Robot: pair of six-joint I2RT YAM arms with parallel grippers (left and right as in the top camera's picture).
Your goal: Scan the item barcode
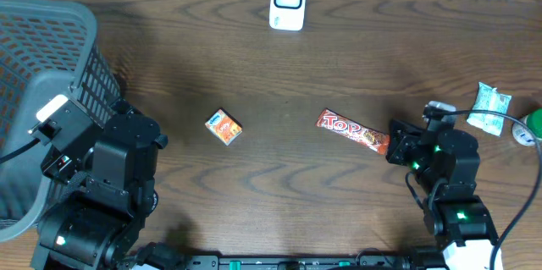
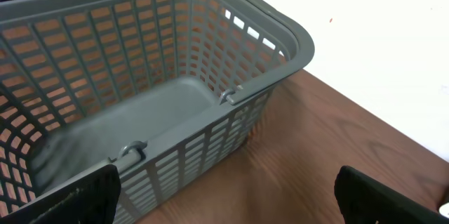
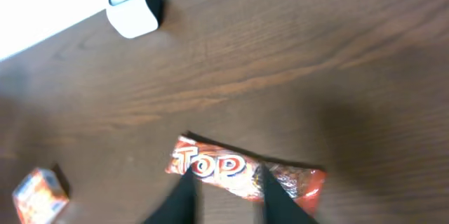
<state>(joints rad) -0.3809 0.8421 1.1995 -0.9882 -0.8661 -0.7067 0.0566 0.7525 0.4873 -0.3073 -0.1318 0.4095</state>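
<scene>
Right gripper [image 3: 226, 176] part-open over the Top bar [image 3: 210, 164] — nothing clamped.
Bar lies flat right under the fingertips, logo up, its length running across the finger gap, so I'd rotate the wrist and pinch across the narrow width near one end. Barcode not visible — probably underneath, plan a flip. Scanner [image 3: 130, 3] stands far ahead, well apart. Left gripper [image 2: 228, 192] wide open, empty, basket [image 2: 280, 34] just ahead.

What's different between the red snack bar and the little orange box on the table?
The snack bar is long and flat; the orange box is short and squarish. The snack bar lies right at the right gripper; the orange box lies alone, with nothing near it. Both lie slanted on the wooden table.
</scene>
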